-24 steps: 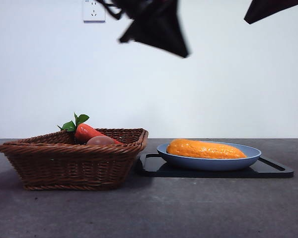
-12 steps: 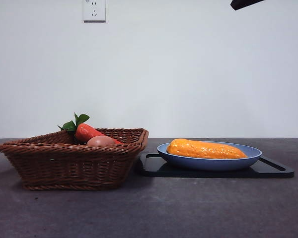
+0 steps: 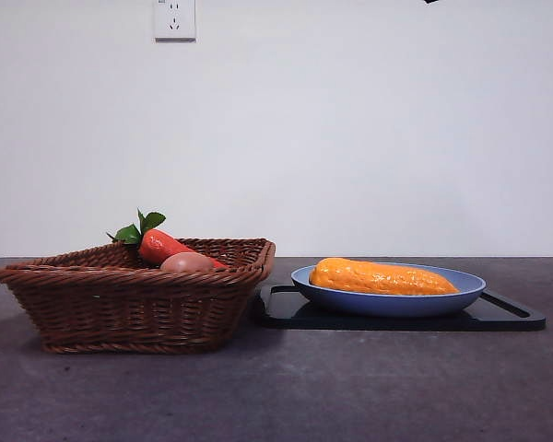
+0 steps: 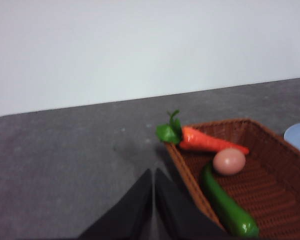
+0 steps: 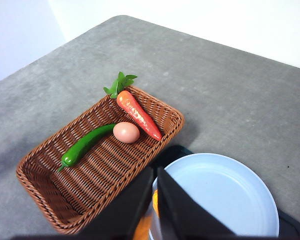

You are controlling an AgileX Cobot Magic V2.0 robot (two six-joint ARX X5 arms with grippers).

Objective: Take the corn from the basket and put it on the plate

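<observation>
The corn [image 3: 382, 276], a bumpy yellow-orange cob, lies lengthwise in the blue plate [image 3: 461, 293]. In the right wrist view only an orange sliver of the corn [image 5: 141, 233] shows behind the jaws, at the plate's [image 5: 225, 200] edge. The brown wicker basket [image 3: 120, 304] stands left of the plate. My right gripper [image 5: 155, 171] hangs high above the gap between basket and plate, shut and holding nothing. My left gripper [image 4: 153, 172] is shut too, over bare table beside the basket [image 4: 270, 190].
A carrot [image 3: 161, 247], a pinkish egg [image 3: 186, 261] and a green pepper [image 5: 85, 145] lie in the basket. A flat black tray [image 3: 507, 318] sits under the plate. A wall socket [image 3: 174, 18] is on the white wall behind.
The big dark arm at the top middle has risen out of the front view. The black tip at the top right has pulled up to a tiny speck. Corn, plate and basket stayed put.
</observation>
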